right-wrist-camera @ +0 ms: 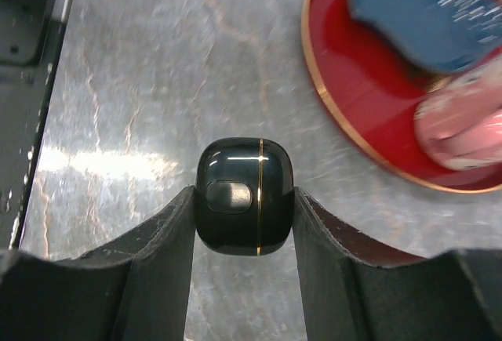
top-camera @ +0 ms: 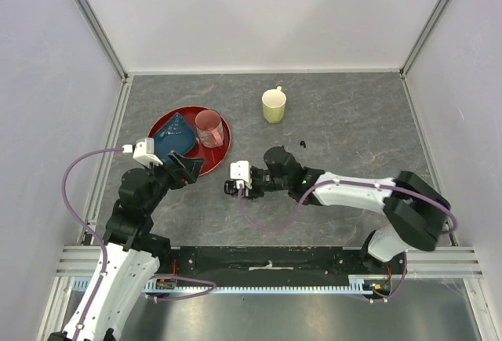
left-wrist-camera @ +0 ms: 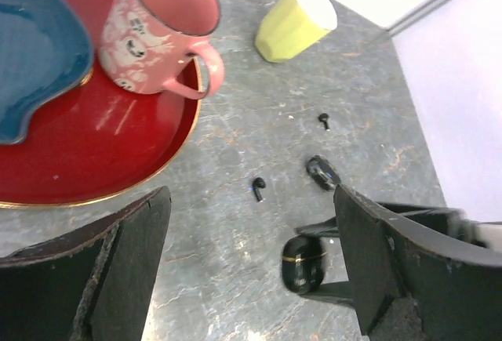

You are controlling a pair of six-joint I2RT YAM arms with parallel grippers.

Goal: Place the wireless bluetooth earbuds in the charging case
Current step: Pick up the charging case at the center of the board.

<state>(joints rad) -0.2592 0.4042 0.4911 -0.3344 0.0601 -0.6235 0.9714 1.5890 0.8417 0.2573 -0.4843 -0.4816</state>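
- Spreading across the whole workspace, the grey stone-patterned desk (top-camera: 353, 114) is closed in on three sides by plain white panels (top-camera: 259, 12) set in aluminium framing.
- The round red tray (top-camera: 159, 127) with a thin gold rim lies left of centre. It carries a dark blue triangular dish (top-camera: 177, 133) and, just to the dish's right, an upright pink patterned mug (top-camera: 209, 128).
- The pale yellow mug (top-camera: 274, 107) stands alone toward the back, well apart from the tray.
- The left gripper (left-wrist-camera: 255, 270) hangs near the tray's front edge, with its jaws spread wide and nothing between them.
- The right gripper (right-wrist-camera: 243, 200) sits near the middle of the desk, just right of the tray. Its jaws are closed onto a glossy black rounded charging case (right-wrist-camera: 244, 196), one pad against each side. A thin gold line runs upright across the case.
- Two tiny black wireless bluetooth earbuds lie loose on the desk, outside the case. One (left-wrist-camera: 258, 188) is near the case, and the other (left-wrist-camera: 324, 121) is farther back toward the yellow mug.
- A slightly larger glossy black oval piece (left-wrist-camera: 322, 172) lies between them, too small to make out.
- From overhead the right arm (top-camera: 353, 192) hides most of these small items.
- The case is lifted off the desk.
- The tray is blurred in the right wrist view.
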